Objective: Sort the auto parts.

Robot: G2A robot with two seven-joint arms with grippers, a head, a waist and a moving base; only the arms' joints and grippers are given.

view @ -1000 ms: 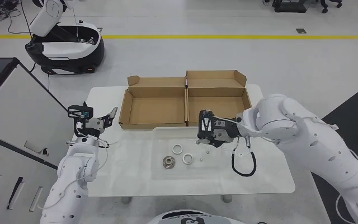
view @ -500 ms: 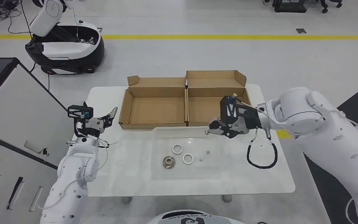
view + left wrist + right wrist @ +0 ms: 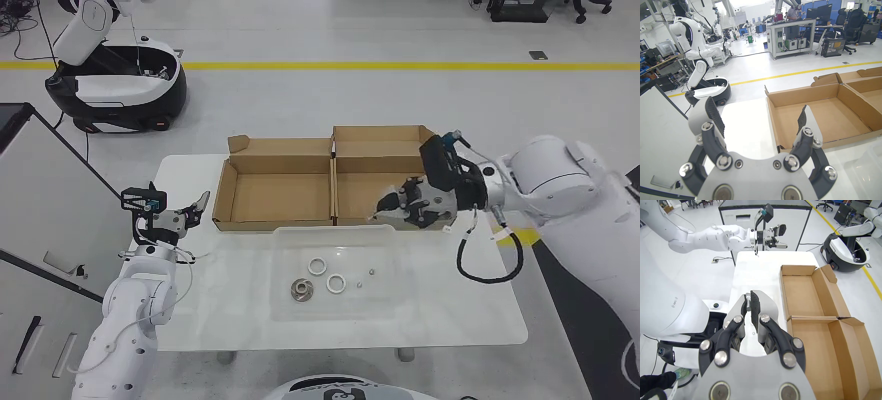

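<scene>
My right gripper (image 3: 386, 207) hangs over the front part of the right cardboard box (image 3: 385, 160). In the right wrist view the right gripper (image 3: 749, 294) is shut on a small threaded metal bolt (image 3: 748, 304). A clear tray (image 3: 410, 295) in front of the boxes holds two white rings (image 3: 316, 266) (image 3: 337, 284), a grey metal round part (image 3: 302, 290) and two tiny pieces (image 3: 372, 269). My left gripper (image 3: 190, 212) stands open with nothing in it, above the table's left edge beside the left cardboard box (image 3: 272, 195). In the left wrist view the left gripper (image 3: 757, 103) faces that left box (image 3: 819, 113).
Both boxes (image 3: 800, 291) (image 3: 815, 351) stand side by side at the back of the white table (image 3: 220, 300), lids folded back. A dark-framed panel (image 3: 40, 190) stands left of the table. Another robot's base (image 3: 120, 85) sits on the floor behind.
My right gripper has moved mostly up, near the front edge of the right box, still shut on the bolt. The left arm has kept still.
</scene>
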